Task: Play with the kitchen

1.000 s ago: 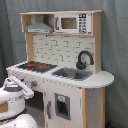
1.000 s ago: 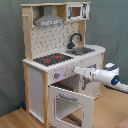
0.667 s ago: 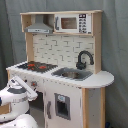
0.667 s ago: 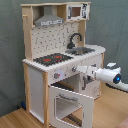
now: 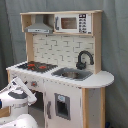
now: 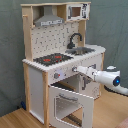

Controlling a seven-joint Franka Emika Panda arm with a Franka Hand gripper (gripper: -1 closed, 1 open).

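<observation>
My end effector (image 6: pixel 76 69) is at the kitchen (image 6: pixel 60 65) front panel, just above the open oven door (image 6: pixel 70 106); grip state I cannot tell; likely working a knob, next needing a small careful twist.

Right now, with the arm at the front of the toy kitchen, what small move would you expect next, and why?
Probably a short push forward toward the knob panel. In the second exterior view the gripper sits just under the counter edge of the kitchen, beside the knobs and above the oven door, which already hangs open. Whether it touches anything cannot be told.
</observation>
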